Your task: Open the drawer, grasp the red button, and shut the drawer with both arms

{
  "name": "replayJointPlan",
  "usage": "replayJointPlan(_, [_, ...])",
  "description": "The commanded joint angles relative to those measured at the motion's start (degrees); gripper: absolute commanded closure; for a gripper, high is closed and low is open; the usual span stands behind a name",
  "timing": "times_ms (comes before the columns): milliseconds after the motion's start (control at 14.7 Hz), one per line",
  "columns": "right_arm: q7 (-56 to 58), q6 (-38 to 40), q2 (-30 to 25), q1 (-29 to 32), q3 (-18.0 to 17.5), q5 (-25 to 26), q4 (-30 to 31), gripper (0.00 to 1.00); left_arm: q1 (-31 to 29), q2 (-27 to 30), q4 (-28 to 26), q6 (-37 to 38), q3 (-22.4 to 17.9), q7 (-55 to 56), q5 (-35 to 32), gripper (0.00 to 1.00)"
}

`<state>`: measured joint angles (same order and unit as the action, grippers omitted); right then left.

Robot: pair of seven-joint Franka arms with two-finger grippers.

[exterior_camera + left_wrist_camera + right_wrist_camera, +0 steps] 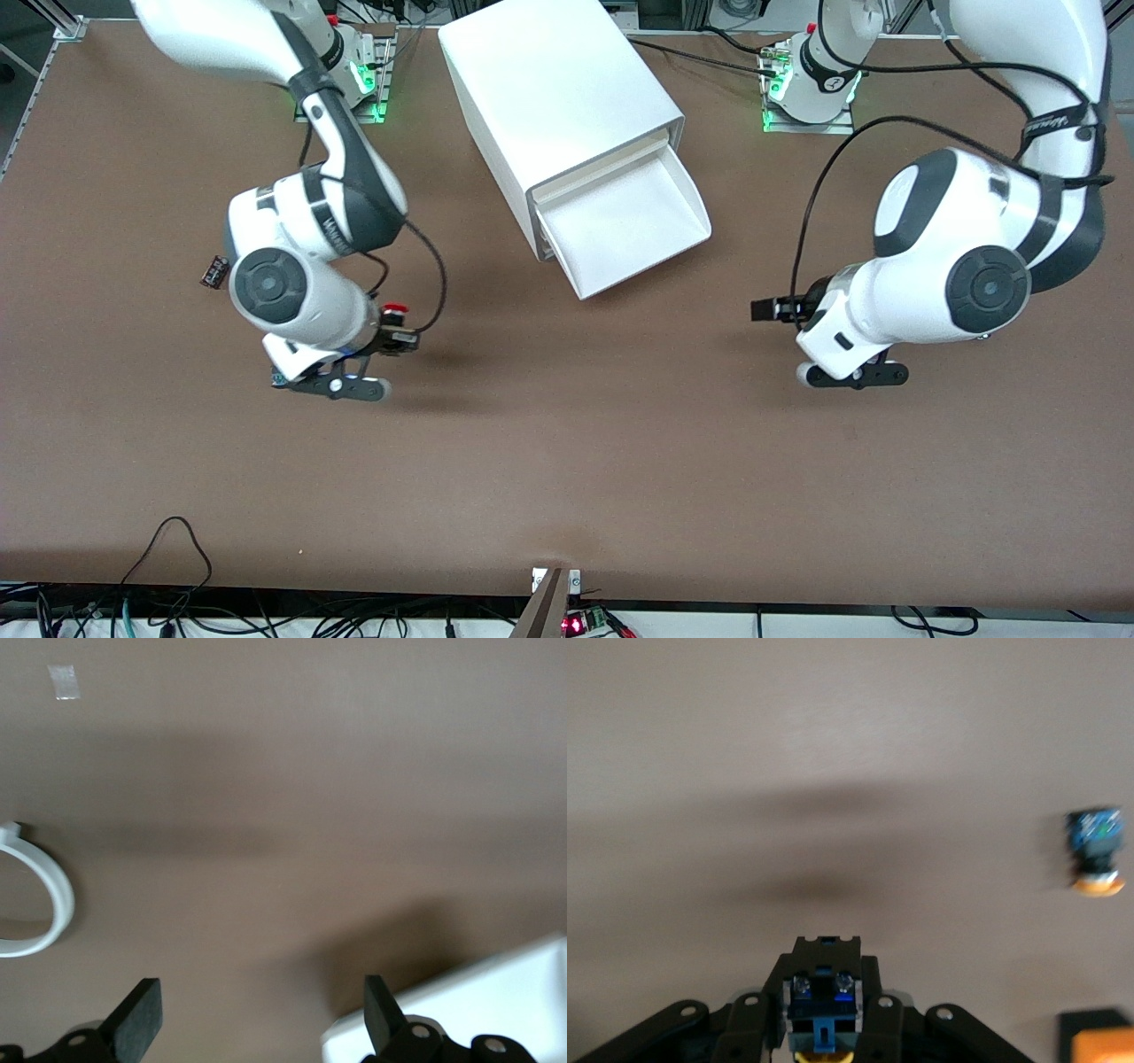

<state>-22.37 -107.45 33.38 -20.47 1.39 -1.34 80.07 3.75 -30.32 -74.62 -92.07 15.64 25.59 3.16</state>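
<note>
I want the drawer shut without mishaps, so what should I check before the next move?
1. Button gripped: ok, the right gripper is shut on it.
2. Left gripper free: ok, open with nothing between its fingers.
3. Drawer shut: not ok, it is pulled out.
4. Drawer holds nothing that sticks up: ok, its inside looks bare.
5. Left gripper at the drawer's front: not ok, it hangs over the table toward the left arm's end, apart from the drawer.
6. Right gripper away from the drawer: ok, it is over the table toward the right arm's end.
</note>
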Motion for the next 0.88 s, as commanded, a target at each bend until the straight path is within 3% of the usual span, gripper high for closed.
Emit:
replayJointPlan(0, [9.60,-7.66,-3.58,2.35,0.63,-1.12,10.52,1.00,3.19,-1.93,1.24,-3.79,-0.44,11.47,-0.25,0.00])
replayJointPlan(204, [14.87,-16.19,-2.79,5.16,0.72,-1.20,15.63,1.00,5.82,-2.29,-3.06,-9.25,-0.70,17.63,-0.34,0.00])
replayJointPlan(543, [17.09,-22.27,1.25,9.12,0.72,-1.12,17.22,1.00,11.53,-1.85,-15.53,-21.54,-0.70,28.17,-1.82,0.00])
replayJointPlan(814, [20.08,-25.52,3.71,11.58,0.72,-1.12,17.58,1.00,13.92,-0.80,-19.41,-22.62,-0.18,31.19,-4.12,0.00])
